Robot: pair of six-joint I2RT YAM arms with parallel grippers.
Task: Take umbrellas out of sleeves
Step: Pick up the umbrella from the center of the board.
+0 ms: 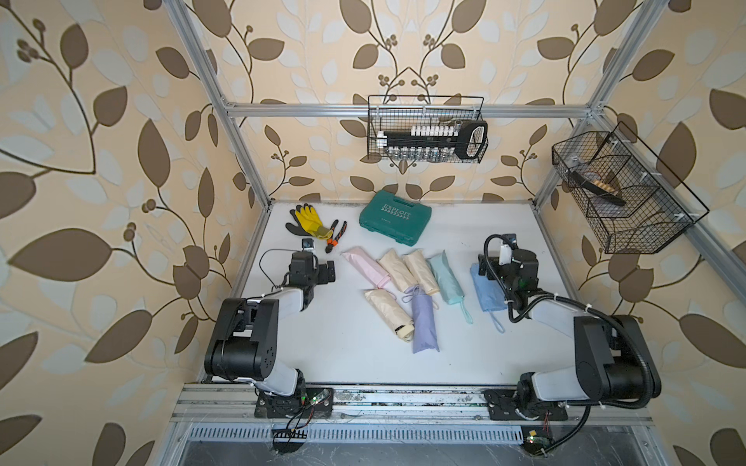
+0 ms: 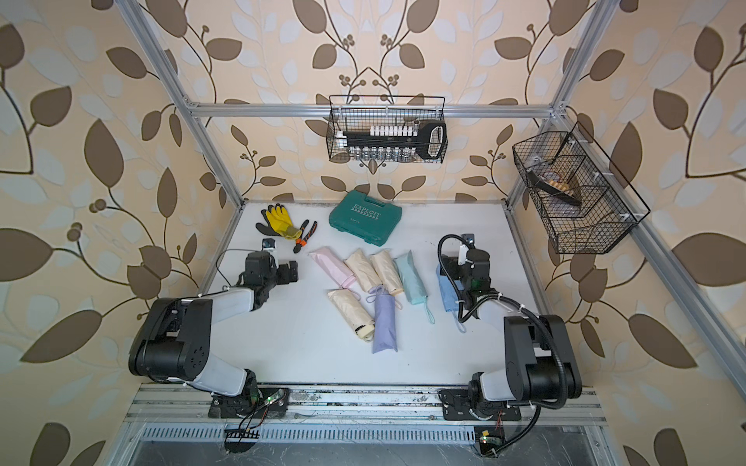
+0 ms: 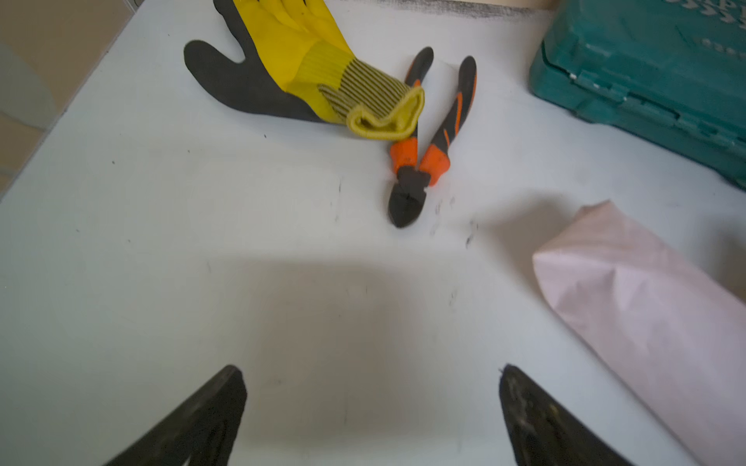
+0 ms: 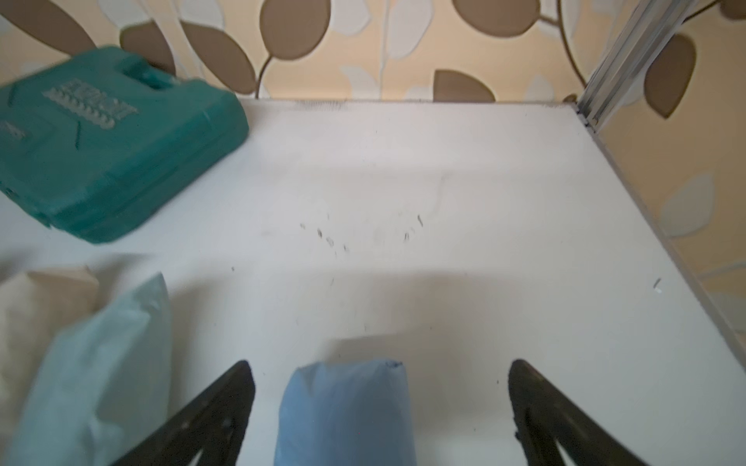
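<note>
Several pastel sleeves lie mid-table in both top views, each filled out by an umbrella: pink (image 1: 365, 264), two cream (image 1: 397, 270), mint (image 1: 446, 278), blue (image 1: 486, 292), lilac (image 1: 424, 320) and another cream (image 1: 387, 308) with its handle (image 1: 405, 331) poking out. My left gripper (image 1: 331, 271) (image 3: 369, 369) stands open over bare table, with the pink sleeve (image 3: 646, 322) close beside it. My right gripper (image 1: 482, 268) (image 4: 379, 363) is open and straddles the far end of the blue sleeve (image 4: 343, 411) without touching it. The mint sleeve (image 4: 97, 375) lies alongside.
At the back lie a green plastic case (image 1: 395, 218), yellow-black gloves (image 1: 306, 220) and orange pliers (image 1: 335, 236). Wire baskets hang on the back rail (image 1: 428, 129) and on the right frame (image 1: 621, 193). Metal frame posts border the table.
</note>
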